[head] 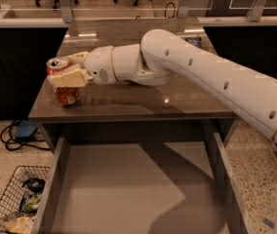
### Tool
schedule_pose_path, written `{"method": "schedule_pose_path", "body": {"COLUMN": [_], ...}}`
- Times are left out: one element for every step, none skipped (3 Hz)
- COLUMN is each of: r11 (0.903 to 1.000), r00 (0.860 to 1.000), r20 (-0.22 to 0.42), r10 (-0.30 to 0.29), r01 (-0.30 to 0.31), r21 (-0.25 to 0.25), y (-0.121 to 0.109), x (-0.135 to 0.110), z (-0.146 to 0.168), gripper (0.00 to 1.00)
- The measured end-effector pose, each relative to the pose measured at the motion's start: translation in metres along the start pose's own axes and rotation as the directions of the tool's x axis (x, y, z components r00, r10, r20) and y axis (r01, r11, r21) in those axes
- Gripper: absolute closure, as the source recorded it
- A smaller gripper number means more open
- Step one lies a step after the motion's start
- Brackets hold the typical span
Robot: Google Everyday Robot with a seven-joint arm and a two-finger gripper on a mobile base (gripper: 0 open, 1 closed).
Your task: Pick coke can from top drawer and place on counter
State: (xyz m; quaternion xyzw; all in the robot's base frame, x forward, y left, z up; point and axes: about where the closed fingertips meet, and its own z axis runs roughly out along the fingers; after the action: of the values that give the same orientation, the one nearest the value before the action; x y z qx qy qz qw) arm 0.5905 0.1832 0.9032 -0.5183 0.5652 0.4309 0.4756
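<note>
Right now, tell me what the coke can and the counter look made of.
The coke can: likely thin metal, red-orange painted body, silvery top. The counter: glossy grey-brown slab, laminate or stone perhaps; it shows reflections. The hand grips the can at the counter's left front corner.

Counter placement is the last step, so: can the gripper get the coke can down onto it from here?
Likely yes: the gripper, shut on the coke can, is over the counter near its front edge, with nothing under the can.

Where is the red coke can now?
In the camera view, the small red soda can is held by the white gripper at the front left corner of the glossy grey-brown counter.
</note>
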Motion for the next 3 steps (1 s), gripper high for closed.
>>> {"method": "schedule_pose_path", "body": {"r11": [0.9998, 0.9991, 0.9982], "r00": [1.000, 1.000, 1.000], "r20": [0.001, -0.015, -0.022], "r10": [-0.011, -0.019, -0.016], "r01": [0.011, 0.020, 0.018], "r21": [0.013, 0.038, 0.057], "y": [-0.029, -0.056, -0.079], "x": [-0.009, -0.013, -0.008], "z": [0.021, 0.034, 0.039], "gripper": [1.00, 1.00, 1.00]}}
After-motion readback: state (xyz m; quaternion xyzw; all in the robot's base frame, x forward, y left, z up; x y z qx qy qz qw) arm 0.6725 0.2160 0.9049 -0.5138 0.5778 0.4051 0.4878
